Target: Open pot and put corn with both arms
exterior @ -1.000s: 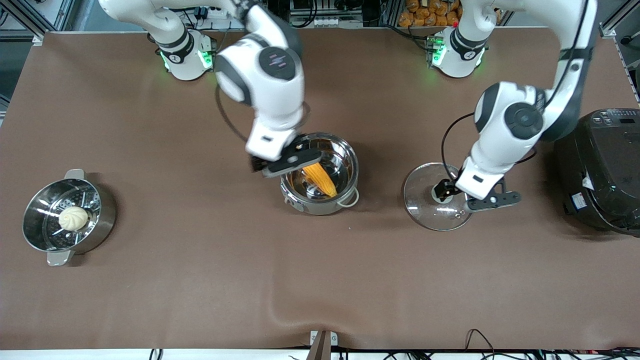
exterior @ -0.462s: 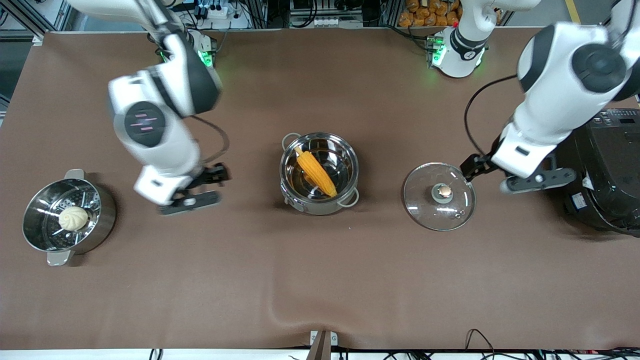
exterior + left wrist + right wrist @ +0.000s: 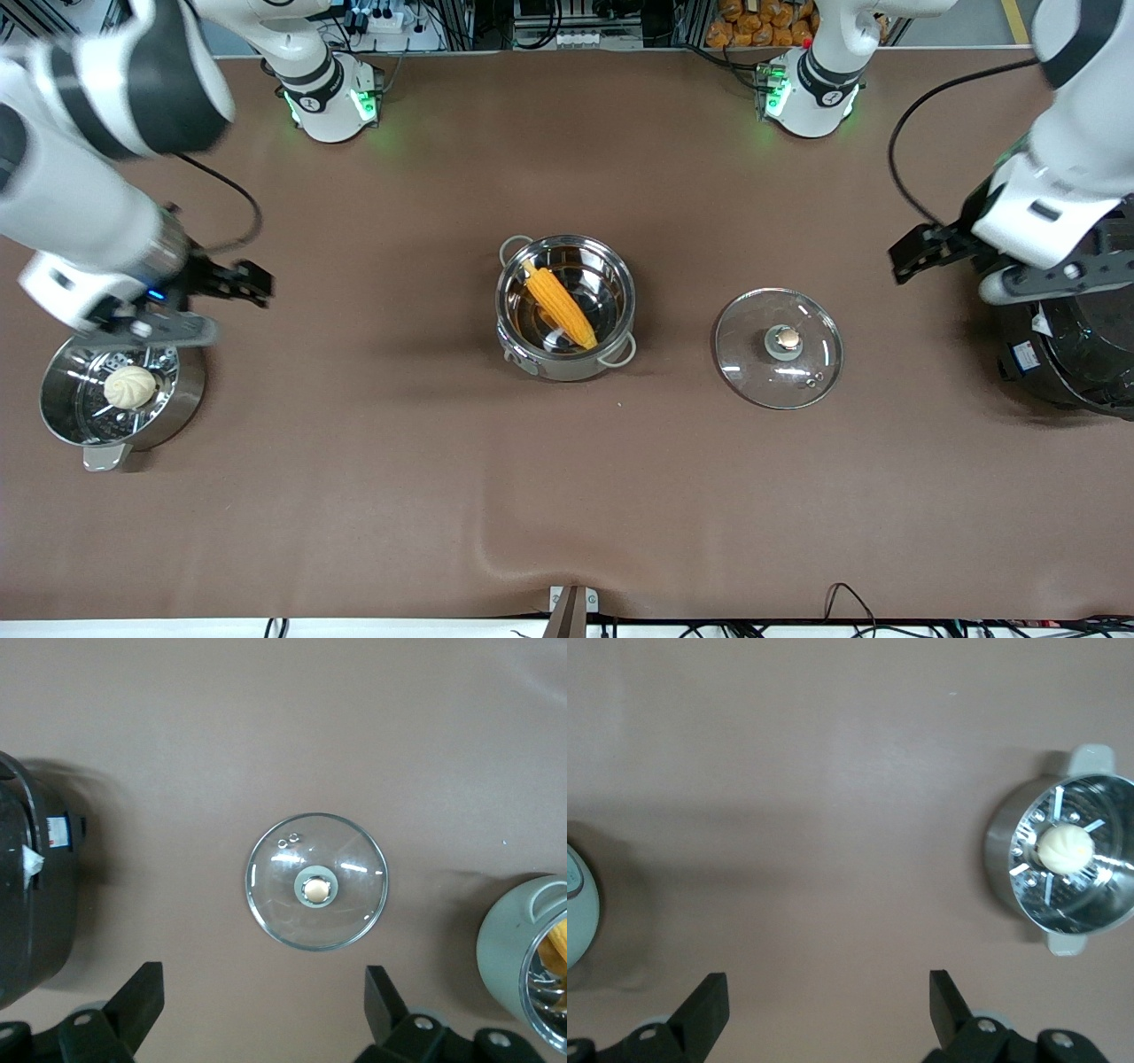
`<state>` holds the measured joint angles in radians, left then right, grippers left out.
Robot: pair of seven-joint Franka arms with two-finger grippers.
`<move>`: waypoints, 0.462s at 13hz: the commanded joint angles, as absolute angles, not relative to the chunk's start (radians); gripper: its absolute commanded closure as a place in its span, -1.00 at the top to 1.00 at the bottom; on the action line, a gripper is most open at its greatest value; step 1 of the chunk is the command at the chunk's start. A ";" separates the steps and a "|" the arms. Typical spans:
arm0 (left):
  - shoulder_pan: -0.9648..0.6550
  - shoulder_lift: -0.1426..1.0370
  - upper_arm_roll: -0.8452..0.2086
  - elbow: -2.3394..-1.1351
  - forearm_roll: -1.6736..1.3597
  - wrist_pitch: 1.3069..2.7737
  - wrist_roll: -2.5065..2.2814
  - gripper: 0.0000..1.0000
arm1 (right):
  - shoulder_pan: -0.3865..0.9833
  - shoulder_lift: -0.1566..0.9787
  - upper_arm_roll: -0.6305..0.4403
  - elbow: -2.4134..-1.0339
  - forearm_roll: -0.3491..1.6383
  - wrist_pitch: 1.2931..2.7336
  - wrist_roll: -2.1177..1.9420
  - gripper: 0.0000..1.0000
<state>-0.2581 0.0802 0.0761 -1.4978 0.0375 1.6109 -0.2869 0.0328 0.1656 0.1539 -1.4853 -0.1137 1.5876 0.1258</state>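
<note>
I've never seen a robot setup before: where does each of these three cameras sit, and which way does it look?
Front view: high across the table, facing both arms; pot holds corn.
Left wrist view: on the left arm, looking down at the lid; left gripper open.
Right wrist view: on the right arm, above the steamer pot; right gripper open.
Shared: lid, steamer pot.

Front camera looks down; wrist cameras (high up) share the table [image 3: 567,496].
</note>
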 commanded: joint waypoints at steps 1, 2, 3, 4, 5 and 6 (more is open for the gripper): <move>-0.222 0.037 0.063 -1.496 0.049 1.551 -0.236 1.00 | 0.005 0.045 0.109 -1.549 -0.031 1.540 0.114 1.00; -0.221 0.016 0.066 -1.496 0.054 1.543 -0.232 1.00 | 0.005 0.014 0.082 -1.557 -0.006 1.519 0.112 1.00; -0.219 0.009 0.067 -1.496 0.052 1.536 -0.213 1.00 | -0.006 0.003 0.069 -1.557 0.001 1.493 0.110 1.00; -0.191 0.002 0.060 -1.496 0.048 1.522 -0.200 1.00 | -0.018 -0.005 0.055 -1.554 0.002 1.483 0.082 1.00; -0.133 0.000 0.025 -1.497 0.035 1.508 -0.189 1.00 | -0.041 -0.009 0.045 -1.549 0.002 1.483 0.024 1.00; -0.109 -0.002 0.008 -1.496 0.028 1.503 -0.175 1.00 | -0.063 -0.009 0.032 -1.546 0.003 1.483 -0.041 1.00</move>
